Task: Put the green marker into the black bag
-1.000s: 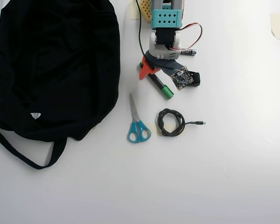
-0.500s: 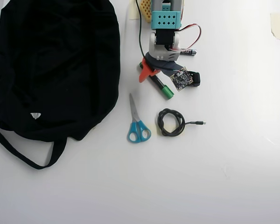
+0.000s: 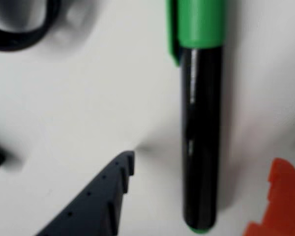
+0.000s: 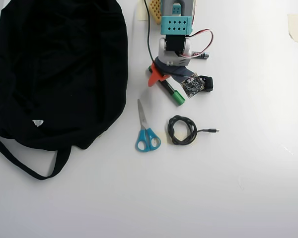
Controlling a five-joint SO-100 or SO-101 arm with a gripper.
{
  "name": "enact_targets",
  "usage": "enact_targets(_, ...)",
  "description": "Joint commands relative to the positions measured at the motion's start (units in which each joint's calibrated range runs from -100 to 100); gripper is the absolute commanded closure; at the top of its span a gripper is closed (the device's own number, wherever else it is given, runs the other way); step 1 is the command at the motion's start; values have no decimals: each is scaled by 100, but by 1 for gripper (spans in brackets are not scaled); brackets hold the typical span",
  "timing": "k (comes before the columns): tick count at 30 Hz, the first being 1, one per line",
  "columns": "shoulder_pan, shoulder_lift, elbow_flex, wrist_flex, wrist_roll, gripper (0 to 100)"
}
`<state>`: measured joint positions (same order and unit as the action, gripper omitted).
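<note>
Gripper (image 3: 194,196) parted wide, straddling green marker (image 3: 201,132) flat on white table (image 4: 248,163), grasping nothing: dark finger (image 3: 96,201) one side, orange finger (image 3: 280,201) the other. Black bag (image 4: 59,69) well left in overhead view. Scissors (image 4: 147,130), coiled cable (image 4: 182,130) below marker.

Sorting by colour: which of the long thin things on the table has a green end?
The marker, lying under the hand; its cap is green. The scissors have blue handles.
</note>
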<state>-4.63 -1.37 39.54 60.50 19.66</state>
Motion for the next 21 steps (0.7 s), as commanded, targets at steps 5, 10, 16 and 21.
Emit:
enact_targets(5, 7, 444, -576, -46, -20, 65)
enact_targets(10, 14, 469, -585, -46, -20, 65)
enact_targets(16, 22, 469, -540, -3, -20, 78)
enact_targets(21, 29, 469, -549, -3, -20, 84)
